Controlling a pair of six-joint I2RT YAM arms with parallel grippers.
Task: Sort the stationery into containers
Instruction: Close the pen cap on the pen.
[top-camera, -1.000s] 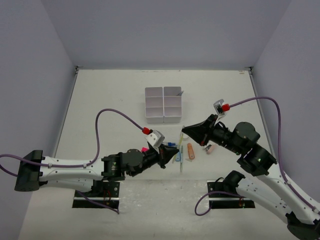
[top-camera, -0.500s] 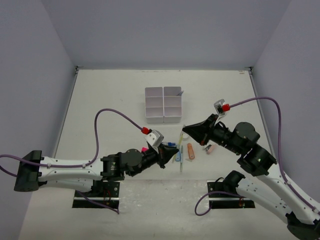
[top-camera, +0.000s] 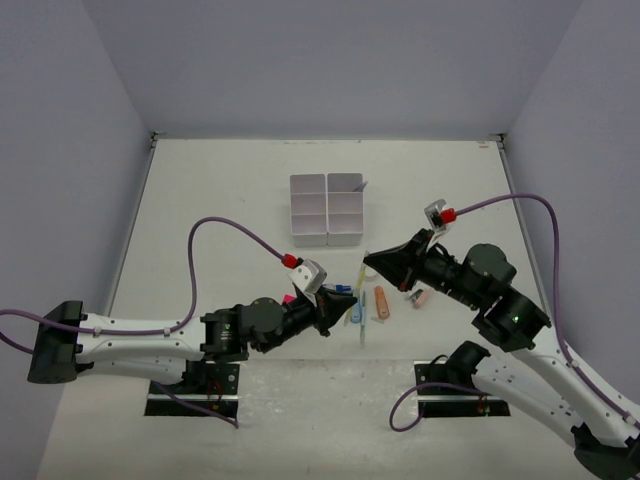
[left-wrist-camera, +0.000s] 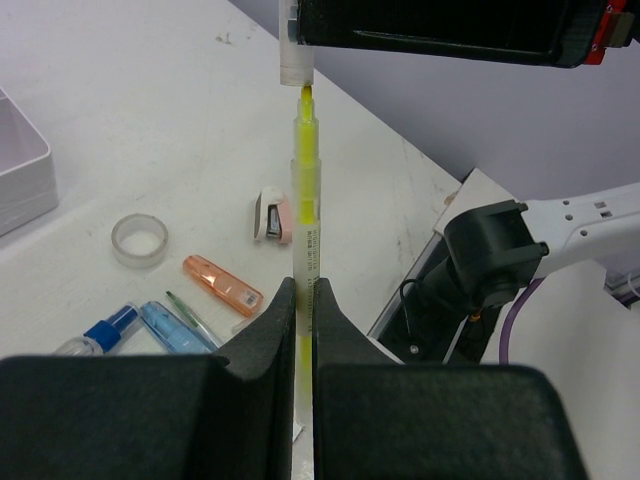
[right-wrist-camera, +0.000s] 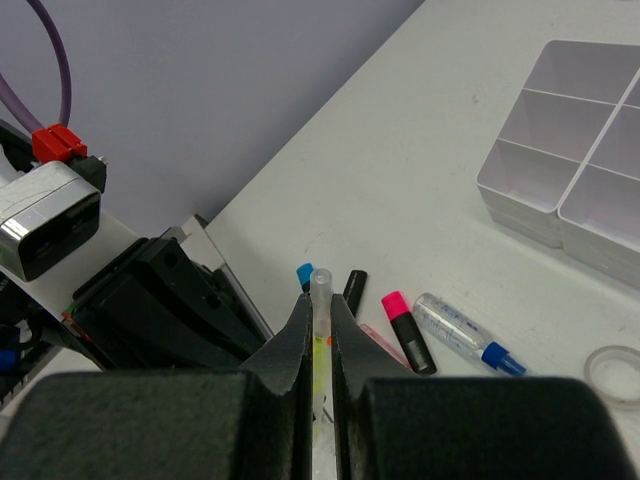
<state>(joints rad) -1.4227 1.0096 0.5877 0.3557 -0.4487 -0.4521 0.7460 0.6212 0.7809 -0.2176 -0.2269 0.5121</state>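
Noted yellow highlighter (left-wrist-camera: 305, 215) held above the bench (top-camera: 220, 200), long axis strung from left claw (left-wrist-camera: 303, 292), clamped on its barrel, to right claw (right-wrist-camera: 318, 305), clamped on clear cap (left-wrist-camera: 291, 55) at its tip; saw white tray (top-camera: 326, 238) well apart beyond, visible compartments seemingly bare but for a pen in the back-right one.

Tray far back, loose stationery near, between the arms.

The organiser tray (top-camera: 326, 238) sits at the far middle of the table (top-camera: 220, 200). Nearer, the left gripper (top-camera: 347, 300) and right gripper (top-camera: 368, 262) face each other over the loose items. Between them a pen (left-wrist-camera: 306, 200) points its tip at the mouth of a cap (left-wrist-camera: 293, 55). Below, the glue pen (right-wrist-camera: 462, 330) lies between a highlighter (right-wrist-camera: 405, 320) and the tape ring (right-wrist-camera: 615, 365).
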